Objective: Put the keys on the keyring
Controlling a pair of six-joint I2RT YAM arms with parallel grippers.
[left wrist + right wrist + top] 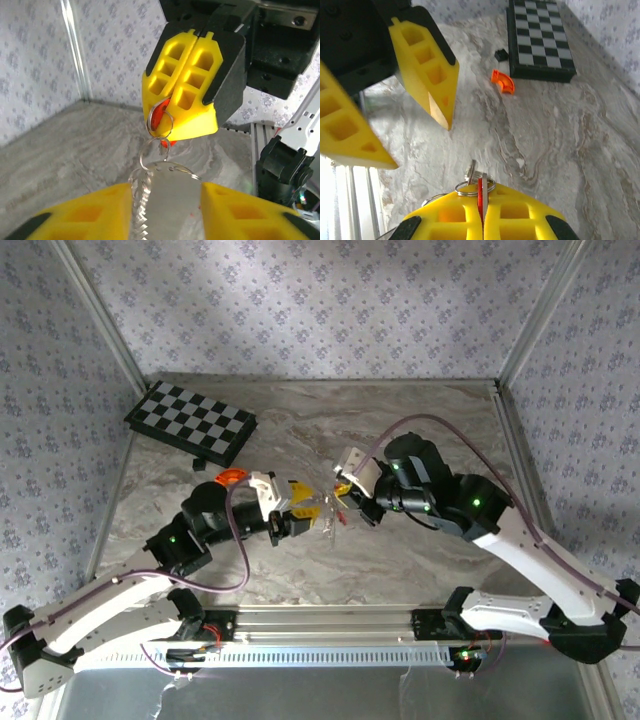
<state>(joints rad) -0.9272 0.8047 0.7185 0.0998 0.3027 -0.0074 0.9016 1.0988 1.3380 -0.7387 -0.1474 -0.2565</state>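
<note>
My right gripper (pixel 482 200) is shut on a red-headed key (pixel 482 192), and a small split ring (pixel 470 189) is threaded on the key. In the left wrist view that key (pixel 159 114) shows at the right gripper's (pixel 172 107) tips. Small rings hang from it down to the silvery oblong keyring (pixel 137 200) with its ridged edge. The keyring hangs between the yellow fingers of my left gripper (pixel 167 210), which stand apart and open. From above, both grippers meet over mid-table, the left gripper (pixel 308 508) facing the right gripper (pixel 345 502).
A black-and-white chessboard (pixel 190 422) lies at the back left, with a small black piece (pixel 198 466) and an orange curved piece (pixel 231 477) near it. Patterned walls enclose the marble-look table (pixel 420 430). A metal rail (pixel 330 620) runs along the near edge.
</note>
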